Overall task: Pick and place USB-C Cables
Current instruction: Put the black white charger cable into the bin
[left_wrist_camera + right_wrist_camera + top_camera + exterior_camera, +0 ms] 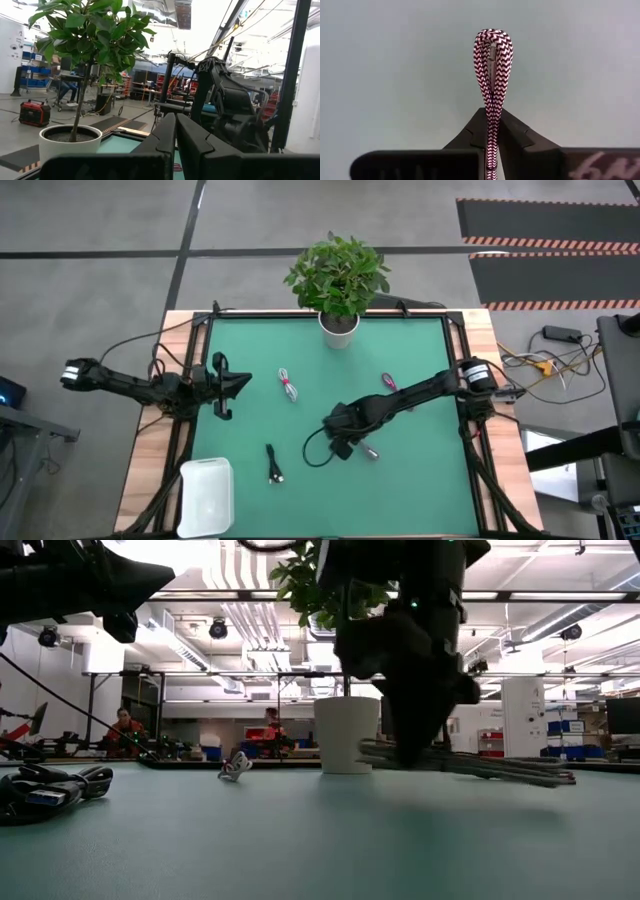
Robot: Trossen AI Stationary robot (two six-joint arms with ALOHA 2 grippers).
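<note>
The cable in play is a braided bundle (493,97). Your right hand (492,120) is closed on it, with both fingers pinching the doubled strands just below the folded loop. Gripping it there lets the loop stand clear ahead of the fingers and keeps the bundle from spreading. The wrist view shows its weave as dark red and white. From above, though, the bundle at that hand reads grey, so I judge it to be the grey one of the USB-C Cables. It is well out from the plant pot (339,323) toward the front of the green surface (420,480). The level view shows its strands held clear of the surface, so it looks lifted already. The magenta cable (388,382) lies apart from the hand, nearer the pot on the right-arm side. The white-and-red cable (289,385) sits about as close to the pot on the left-arm side. The black cable (275,465) is farther out than either, toward the white container (205,495) at the corner farthest from the pot. That container is probably where you should place the bundle. Your left hand (225,385) waits off to the pot's left-arm side, its fingers drawn together on nothing. Move the right hand toward the white container, keeping the strands clear of the surface.
</note>
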